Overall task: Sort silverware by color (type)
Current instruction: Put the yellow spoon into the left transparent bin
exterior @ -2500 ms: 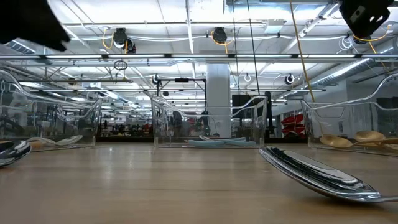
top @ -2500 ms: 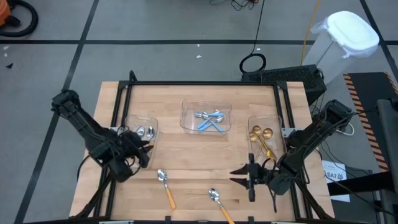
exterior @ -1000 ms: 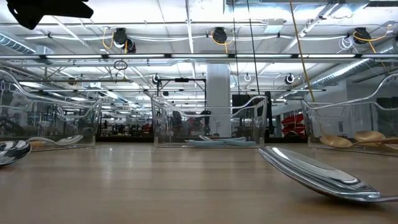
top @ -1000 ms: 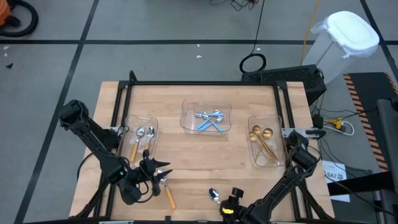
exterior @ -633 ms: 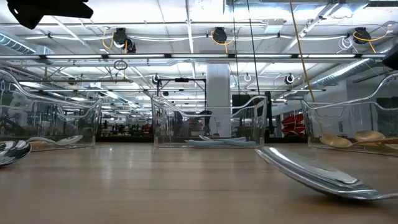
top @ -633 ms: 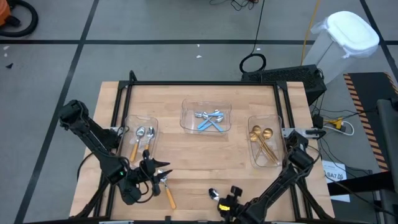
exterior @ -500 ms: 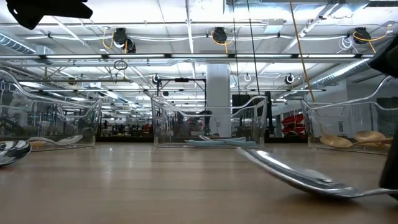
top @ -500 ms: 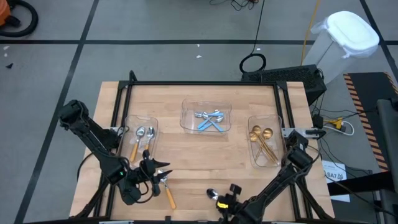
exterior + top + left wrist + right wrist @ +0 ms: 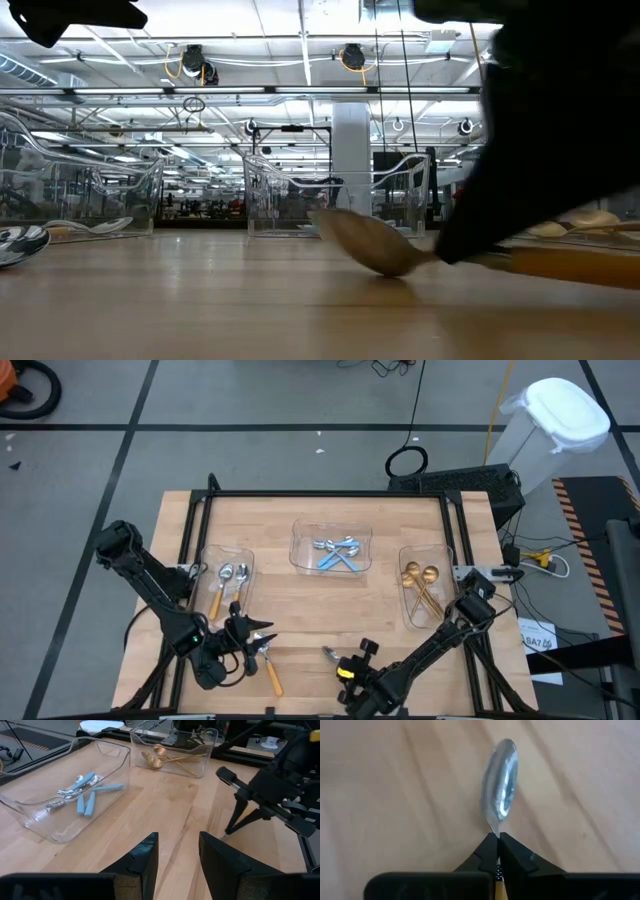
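An orange-handled spoon [image 9: 328, 654] lies near the table's near edge, its silver bowl [image 9: 500, 785] on the wood, with my right gripper [image 9: 337, 662] shut on it. A second orange-handled spoon [image 9: 272, 676] lies to its left. My left gripper [image 9: 266, 638] hangs open above that spoon's bowl end, clear of the table and with nothing between its fingers [image 9: 145, 855]. Three clear trays stand farther back. The left tray [image 9: 245, 556] holds orange-handled spoons, the middle tray [image 9: 300, 550] blue-handled ones, and the right tray [image 9: 448, 585] gold ones. My right gripper pinches the spoon's thin neck [image 9: 494, 830], just behind the bowl, between its two fingertips. The fingers slant down from the table's near right, roughly in line with the spoon. The bowl [image 9: 370, 245] rests on the table, and the orange handle [image 9: 575, 265] runs back under the gripper.
Bare wood lies between the trays and the two loose spoons. A black frame [image 9: 330, 493] runs along the table's far and side edges. A white bin [image 9: 560, 420] stands on the floor beyond the far right corner.
My right gripper has moved toward the table's left edge and down, and has taken hold of the spoon's neck. The spoon has slid and swung with it, so its bowl now lies farther left. My left arm has moved to the right and toward the table's near edge.
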